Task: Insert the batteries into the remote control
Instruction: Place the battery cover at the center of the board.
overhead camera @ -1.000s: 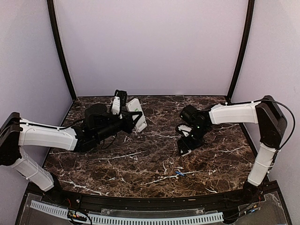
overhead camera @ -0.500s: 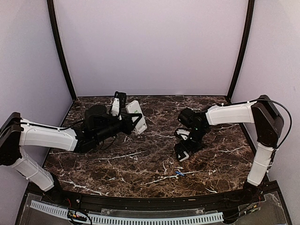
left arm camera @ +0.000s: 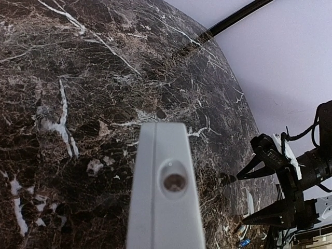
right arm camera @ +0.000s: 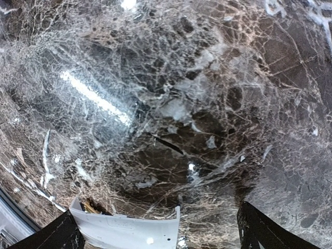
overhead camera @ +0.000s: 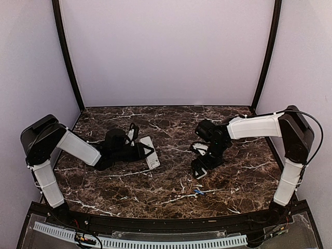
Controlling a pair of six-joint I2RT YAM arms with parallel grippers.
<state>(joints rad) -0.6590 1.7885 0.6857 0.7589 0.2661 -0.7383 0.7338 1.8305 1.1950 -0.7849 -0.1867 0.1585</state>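
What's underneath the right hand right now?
A white plastic piece lies on the marble table between the fingers of the open right hand. Only part shows; anything beneath it is hidden.

On the desk [overhead camera: 171,124], the remote control [overhead camera: 150,152] is left of centre, a battery [overhead camera: 198,192] well apart, nearer and rightward.

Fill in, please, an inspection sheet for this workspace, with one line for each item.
Surface: dark marble-pattern table; no spill seen.
Job's things: remote control held by the left gripper; a blue battery lies loose near the front; a black and copper one lies by the white cover plate.
Clutter: white cover plate below the right gripper.
Grippers: left shut on the remote control; right open, gripping nothing.
Cables: black cable runs along the right arm.
Surroundings: lilac walls, black posts.
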